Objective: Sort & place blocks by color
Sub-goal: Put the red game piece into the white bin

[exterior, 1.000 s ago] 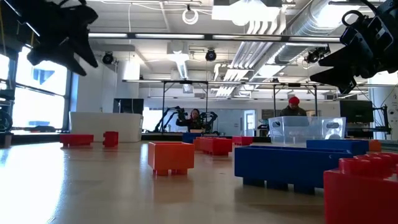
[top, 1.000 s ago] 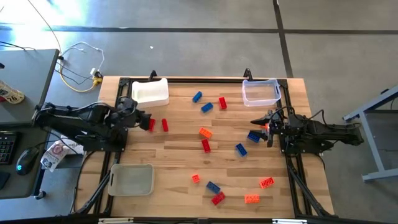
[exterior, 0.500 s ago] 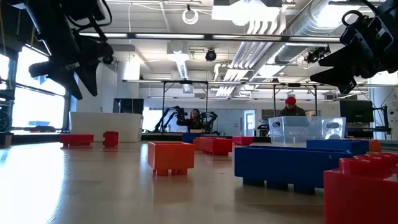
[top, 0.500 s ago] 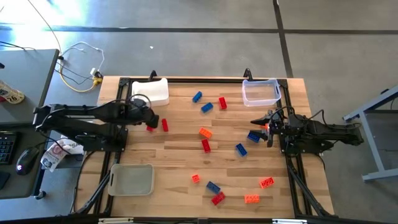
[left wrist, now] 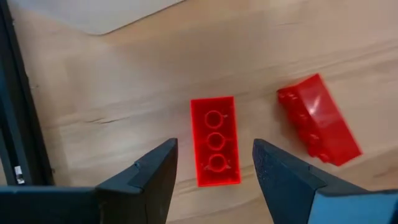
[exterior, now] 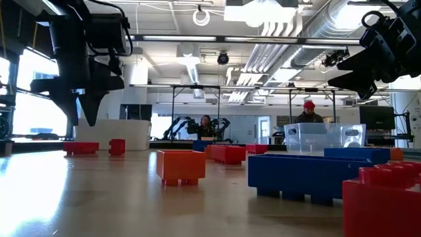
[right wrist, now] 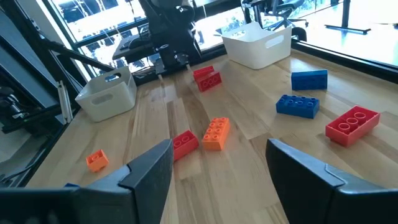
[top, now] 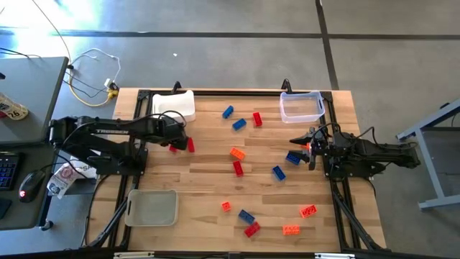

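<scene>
near, in the low view: red, blue and orange blocks (exterior: 181, 166) looming large, partly cut off at the edge. farther back: left gripper (top: 175, 137), lowered almost straight down within the last second, now poised with fingers open directly over a flat red block (left wrist: 214, 141); second red block (left wrist: 318, 126) just beside, tipped on its side. probably about to descend and grasp. right gripper (top: 306, 144) waiting open and empty near the clear bin (top: 301, 106). partly hidden: one red block under the left gripper in the high view.
</scene>
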